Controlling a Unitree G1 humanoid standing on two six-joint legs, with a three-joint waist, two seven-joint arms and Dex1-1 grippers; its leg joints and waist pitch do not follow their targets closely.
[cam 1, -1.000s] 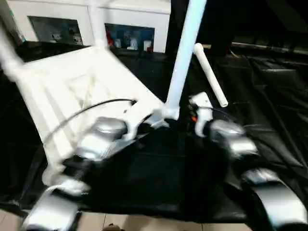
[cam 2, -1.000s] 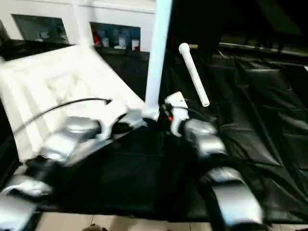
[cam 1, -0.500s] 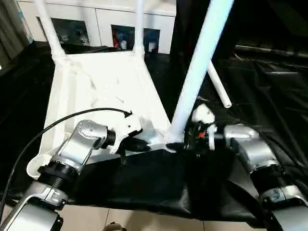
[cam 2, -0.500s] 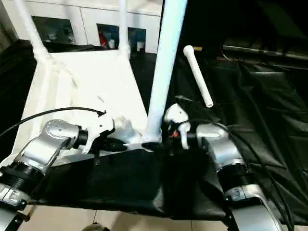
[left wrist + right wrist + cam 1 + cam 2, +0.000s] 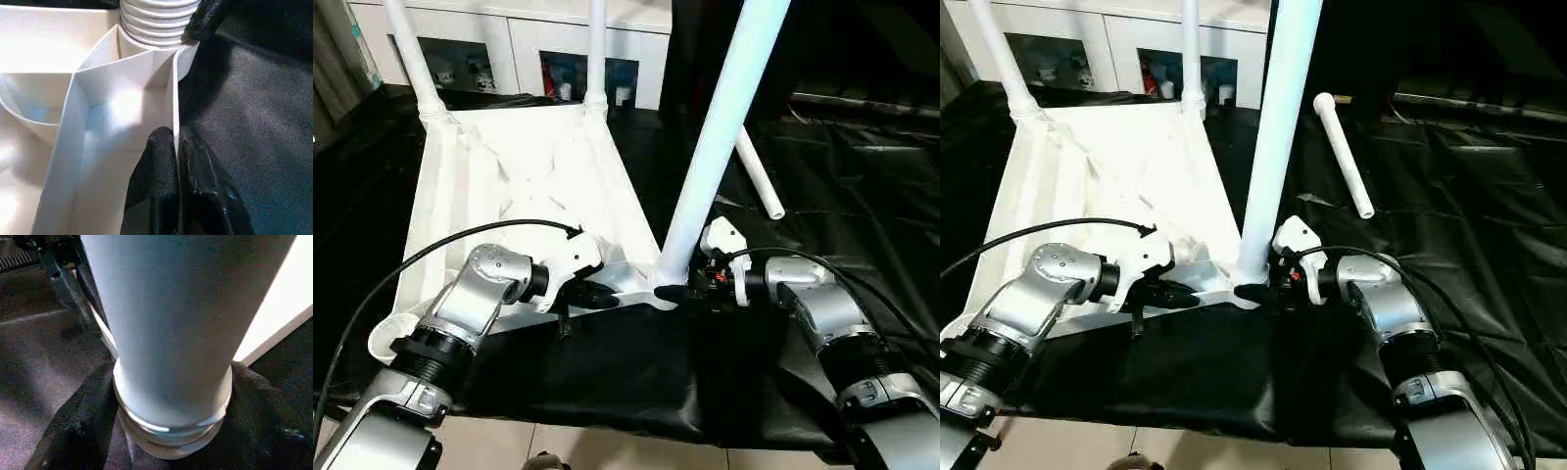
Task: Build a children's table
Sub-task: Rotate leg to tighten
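We have the children's table (image 5: 519, 186) lying upside down on the black sheet (image 5: 822, 176), ribbed underside up, and it is the biggest thing before us. Three legs stand in their corner sockets: two far ones (image 5: 411, 54) and the near leg (image 5: 720, 147), whose long axis rises steeply and leans a little toward our right. A fourth leg (image 5: 756, 176) lies loose on the sheet beyond our right arm, well apart from the top.

Our left hand (image 5: 597, 292) has its fingers (image 5: 164, 161) pressed together over the thin rim wall of the top, pinching it just beside the near socket. Our right hand (image 5: 690, 292) sits at the base of the near leg, its fingers (image 5: 73, 431) spread around the leg's ribbed foot where it enters the socket; whether they press on it we cannot tell.

The near leg lies directly ahead of our right hand, so we judge any seating move falls to that arm, with the left steadying the top.
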